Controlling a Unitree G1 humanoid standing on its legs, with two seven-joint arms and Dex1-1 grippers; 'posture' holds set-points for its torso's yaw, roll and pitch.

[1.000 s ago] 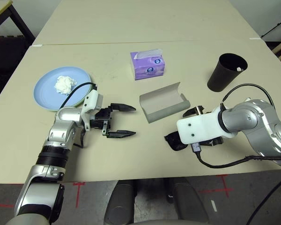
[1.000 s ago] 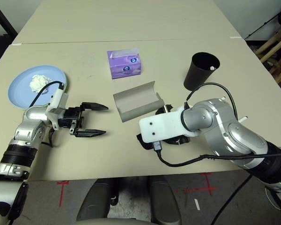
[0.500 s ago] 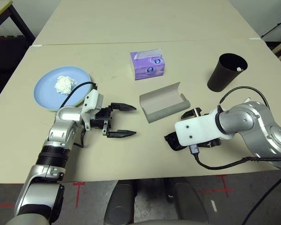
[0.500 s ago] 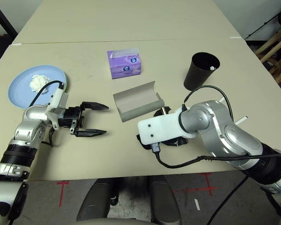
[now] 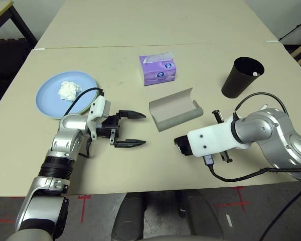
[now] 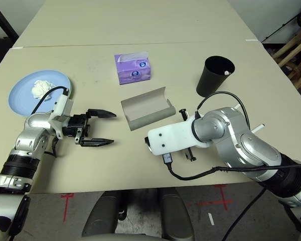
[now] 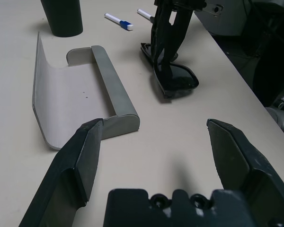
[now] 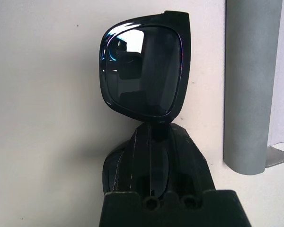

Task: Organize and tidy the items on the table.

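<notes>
Your right tool pinches the sunglasses at the bridge, near the desk's front edge — just beside the open glasses case. Your left tool hovers spread, nothing in it. Cup stands toward the right edge.

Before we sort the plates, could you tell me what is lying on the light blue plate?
A crumpled white tissue wad lies on the light blue plate. Whatever sits beneath the wad is hidden.
</notes>
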